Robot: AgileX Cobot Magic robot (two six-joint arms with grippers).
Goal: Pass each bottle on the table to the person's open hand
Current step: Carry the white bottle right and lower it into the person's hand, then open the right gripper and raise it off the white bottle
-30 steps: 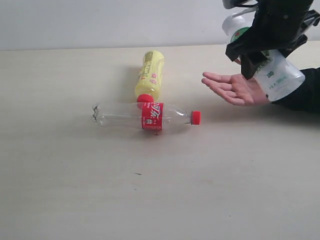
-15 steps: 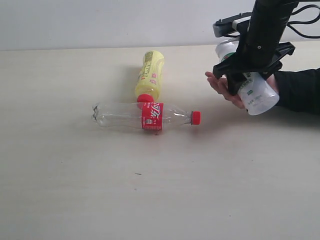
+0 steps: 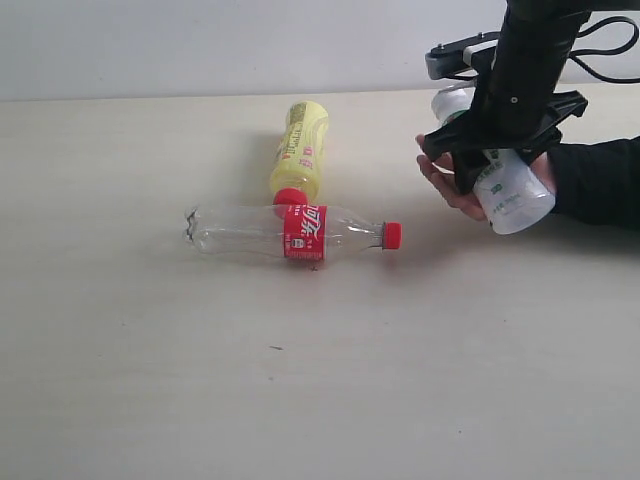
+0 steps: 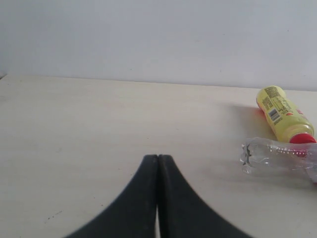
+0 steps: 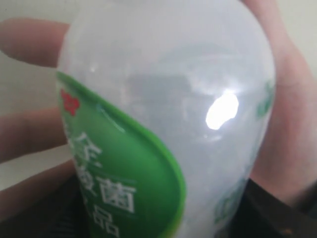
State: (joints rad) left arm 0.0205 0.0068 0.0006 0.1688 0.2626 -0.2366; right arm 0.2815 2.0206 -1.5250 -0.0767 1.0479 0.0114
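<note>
White bottle (image 3: 515,200): clamped between the jaws of the right gripper (image 3: 492,150), green label showing, long axis slanting down and away from the wrist.
Person's open hand (image 3: 443,183): directly beneath those fingers, palm up under the bottle; whether skin and plastic touch cannot be told.
Coming move: probably a release straight down into the palm.
Left gripper (image 4: 157,159): pressed shut, empty, well apart from the hand.
Yellow bottle (image 3: 300,148), red-label bottle (image 3: 290,231): lying on the table (image 3: 300,390), nearer the right fingers.
</note>
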